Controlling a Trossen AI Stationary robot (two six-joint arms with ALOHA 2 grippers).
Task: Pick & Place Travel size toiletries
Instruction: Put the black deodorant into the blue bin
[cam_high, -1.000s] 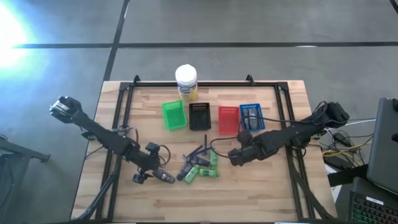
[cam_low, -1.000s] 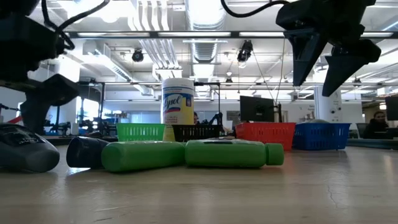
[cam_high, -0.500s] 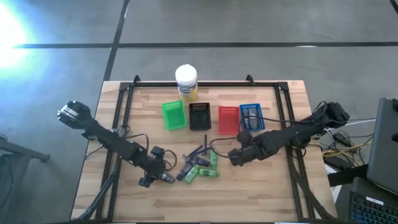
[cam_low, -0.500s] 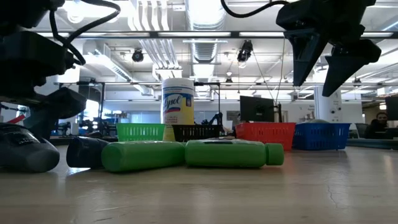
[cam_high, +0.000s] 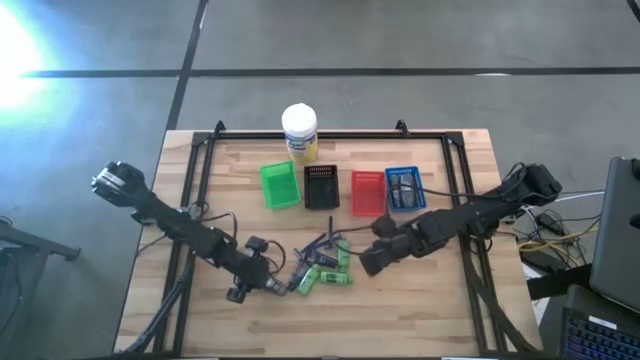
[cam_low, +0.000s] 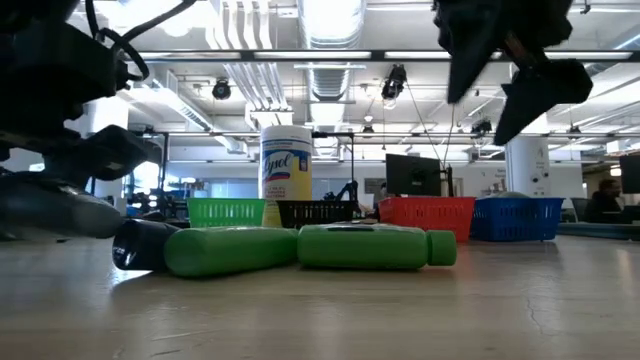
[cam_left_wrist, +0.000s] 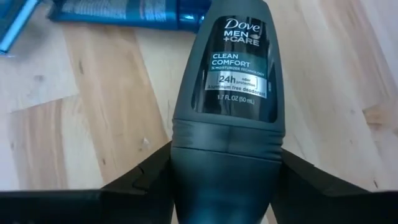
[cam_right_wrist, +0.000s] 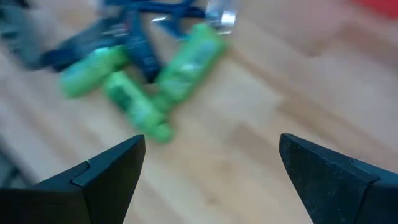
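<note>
My left gripper (cam_high: 265, 286) is near the table's near edge, left of the pile, shut on a dark grey oval Dove tube (cam_left_wrist: 235, 81). The pile holds bright green packs (cam_high: 326, 275) and slim dark blue sticks (cam_high: 320, 245), lying flat on the wood. In the low view two green packs (cam_low: 300, 248) lie end to end, with a dark tube end (cam_low: 135, 245) beside them. My right gripper (cam_high: 366, 262) hovers open just right of the pile. Its wrist view shows the green packs (cam_right_wrist: 186, 59) beyond the spread fingers. My left gripper pinches the Dove tube by its plain dark cap end (cam_left_wrist: 227, 158), one finger (cam_left_wrist: 146, 177) on each side. The tube points forward along the fingers, label up. In the low view the tube (cam_low: 50, 205) lies about level and is lifted clear of the table.
Green (cam_high: 280, 185), black (cam_high: 321, 186), red (cam_high: 367, 192) and blue (cam_high: 403, 188) slotted baskets stand in a row behind the pile. A white-lidded yellow jar (cam_high: 299, 132) stands at the far edge. A black frame (cam_high: 195, 190) runs along the table's sides.
My left gripper has moved a little toward the pile and raised the grey tube off the table, where it lay a second ago. My right gripper has moved toward the table's left and near edge, closer to the pile, still open.
</note>
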